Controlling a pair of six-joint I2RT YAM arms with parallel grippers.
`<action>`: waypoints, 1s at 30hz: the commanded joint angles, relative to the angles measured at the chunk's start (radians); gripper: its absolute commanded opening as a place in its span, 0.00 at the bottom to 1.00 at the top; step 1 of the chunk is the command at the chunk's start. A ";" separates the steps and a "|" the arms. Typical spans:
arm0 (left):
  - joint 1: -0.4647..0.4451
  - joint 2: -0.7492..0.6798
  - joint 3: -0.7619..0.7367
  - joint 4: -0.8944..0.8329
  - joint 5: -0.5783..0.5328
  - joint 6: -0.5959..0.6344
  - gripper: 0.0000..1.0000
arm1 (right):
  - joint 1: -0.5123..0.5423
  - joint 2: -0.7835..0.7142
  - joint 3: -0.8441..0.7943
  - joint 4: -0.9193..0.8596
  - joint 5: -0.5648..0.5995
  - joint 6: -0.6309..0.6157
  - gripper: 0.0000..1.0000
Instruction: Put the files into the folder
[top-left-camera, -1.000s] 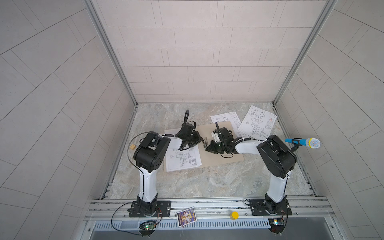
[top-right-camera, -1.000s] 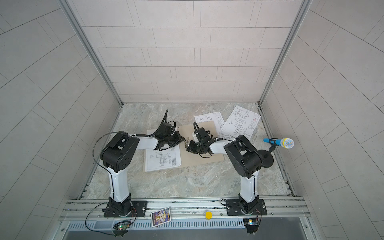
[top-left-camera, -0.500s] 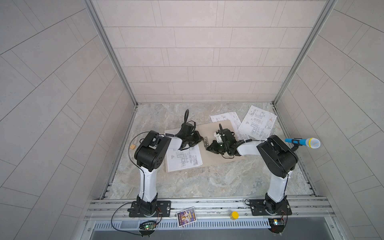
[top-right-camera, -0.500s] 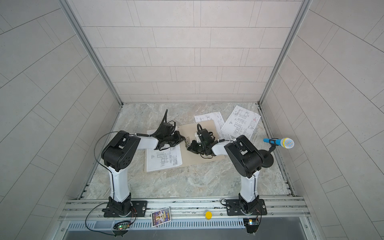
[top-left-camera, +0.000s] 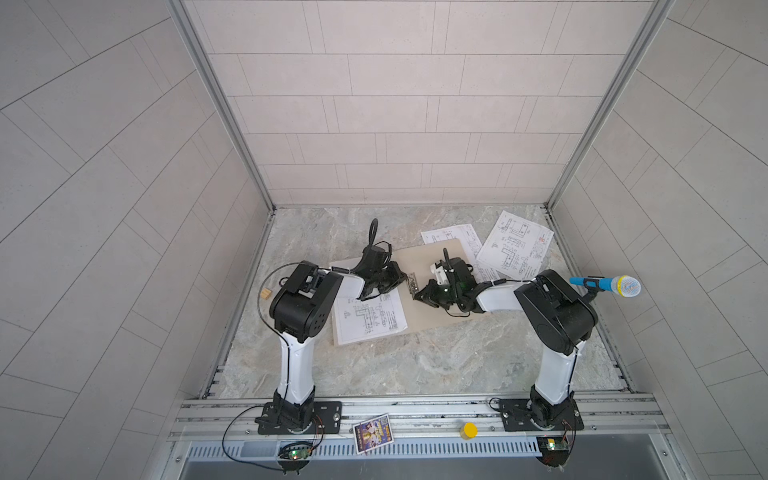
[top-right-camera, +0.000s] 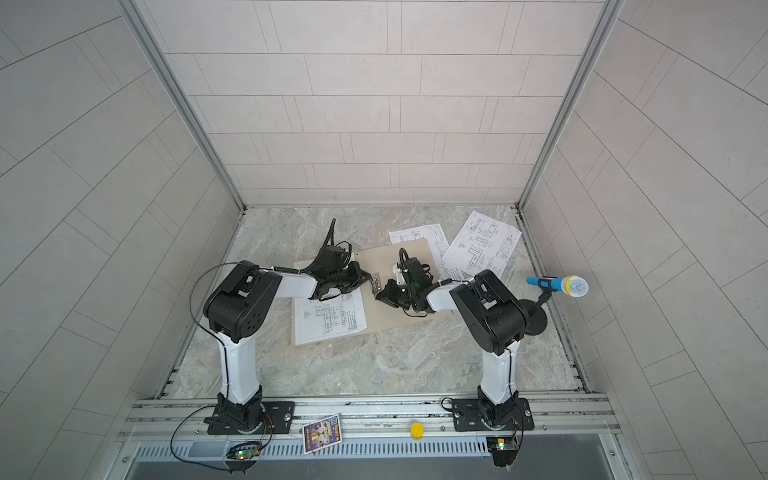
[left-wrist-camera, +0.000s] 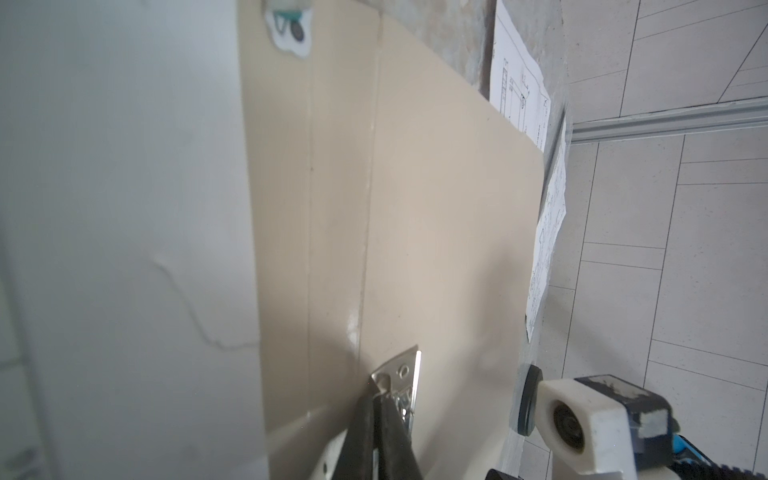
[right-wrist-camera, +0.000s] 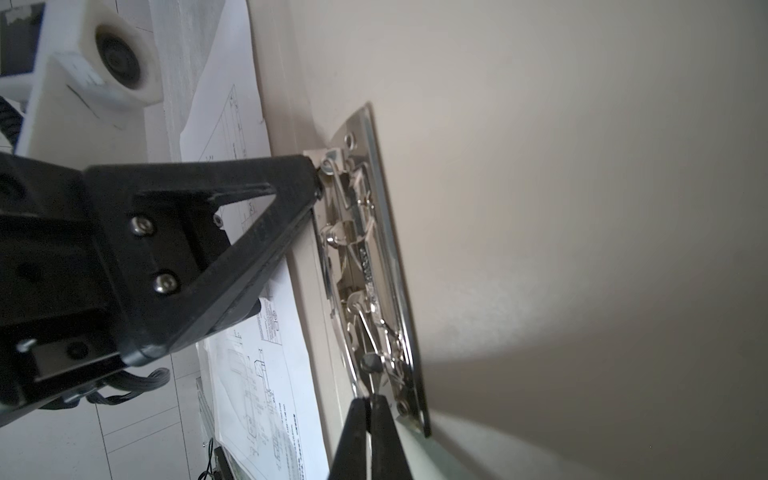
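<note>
Two black grippers are meeting at the silver metal ring clip (right-wrist-camera: 365, 270) on the spine of the open tan cardboard folder (top-left-camera: 428, 257). Of these, the left gripper (right-wrist-camera: 316, 179) is sitting fully closed, tips pressing on one end of the clip by a wire loop; can't tell if any wire is pinched. At the clip's opposite end the right gripper (right-wrist-camera: 370, 409) is also sitting closed, tips touching the metal, nothing visibly between its jaws.

The folder is lying flat and open on the grey marble-pattern tabletop (top-left-camera: 415, 357). One white printed paper sheet (top-left-camera: 370, 320) with black line drawings is lying on the folder's left half, its edge just beside the spine. The right half is showing bare cardboard. A second sheet (top-left-camera: 453, 235) is lying on the table, partly tucked under the folder's far right corner. A third sheet (top-left-camera: 515, 245), with a small red mark, is lying just beside that one, outside the folder. A blue toy microphone (top-left-camera: 604, 285) is standing near the right wall.
</note>
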 joint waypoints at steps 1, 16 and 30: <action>-0.003 0.029 0.001 -0.043 0.039 0.016 0.06 | -0.030 0.023 -0.034 -0.098 0.131 0.012 0.00; -0.005 0.040 0.014 -0.038 0.057 0.017 0.06 | -0.045 0.027 -0.029 -0.178 0.230 -0.014 0.00; -0.011 0.071 0.023 -0.009 0.092 0.015 0.06 | -0.055 0.035 -0.022 -0.141 0.230 0.011 0.00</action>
